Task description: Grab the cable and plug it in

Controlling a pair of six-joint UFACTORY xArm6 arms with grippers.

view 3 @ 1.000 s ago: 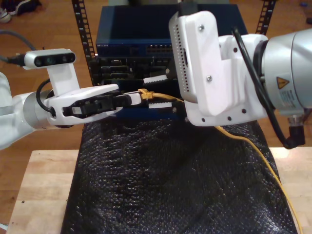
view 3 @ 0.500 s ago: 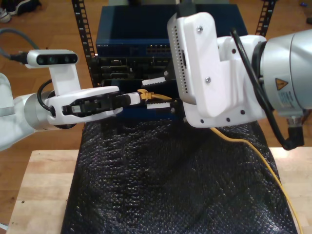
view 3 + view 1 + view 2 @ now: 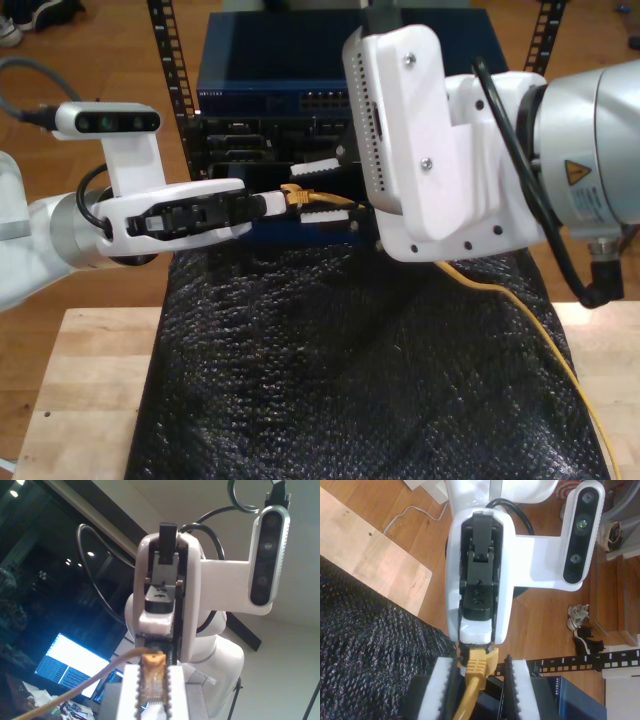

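The cable [image 3: 318, 199] is gripped at its yellow plug end by the first hand [image 3: 268, 203], which reaches in from the exterior view's left. The plug is held in the air just in front of the rack [image 3: 250, 150], above the far edge of the black mat [image 3: 350, 380]. The second hand [image 3: 303, 190] comes from the exterior view's right. Its toothed fingers [image 3: 514, 690] are spread, one on each side of the cable, and a gap is seen on both sides. The two hands meet nose to nose, so little room is left between them. From the plug the cable is led under the second arm, then down the mat's right edge in the exterior view, towards the near side of the bench [image 3: 90, 380].

In the first wrist view the plug is seen clamped between closed fingers [image 3: 175, 690]. In the second wrist view the blue switch [image 3: 580, 700] and a rack rail [image 3: 600, 659] are seen just beyond the fingers.
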